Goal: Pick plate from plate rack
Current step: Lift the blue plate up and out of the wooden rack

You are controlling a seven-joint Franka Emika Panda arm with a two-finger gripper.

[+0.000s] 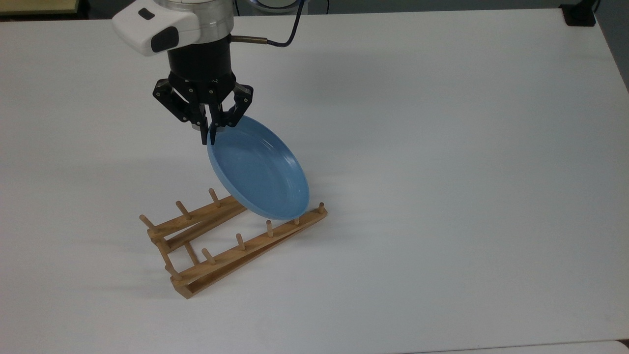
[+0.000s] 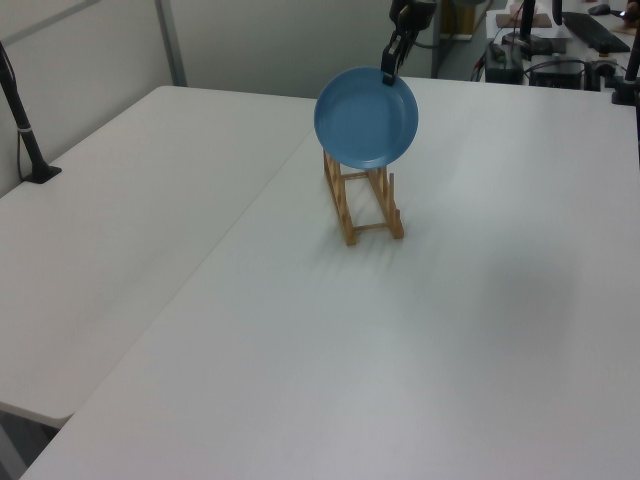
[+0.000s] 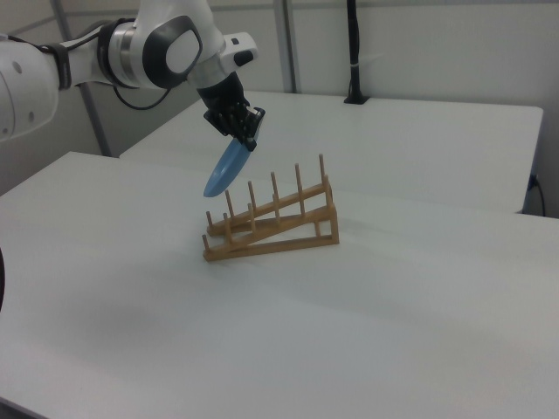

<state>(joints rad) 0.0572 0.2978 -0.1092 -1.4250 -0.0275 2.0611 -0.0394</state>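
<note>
I've got the end effector (image 1: 214, 129) clamped on the plate (image 1: 259, 169) rim, tilted so it clears the plate rack (image 1: 231, 243) pegs w/o snagging.

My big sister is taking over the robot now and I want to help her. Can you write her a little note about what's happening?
End effector: shut on the top rim of the plate.
Plate: tilted, hanging in the air. In the right view it looks clear of the plate rack, off the low end; in the top view its bottom edge overlaps the rack, so clearance there is not certain.
Rack: on the white table, no other plates in it.
Done: plate gripped and seemingly lifted out.
Left: carry the plate fully away from the pegs.
</note>
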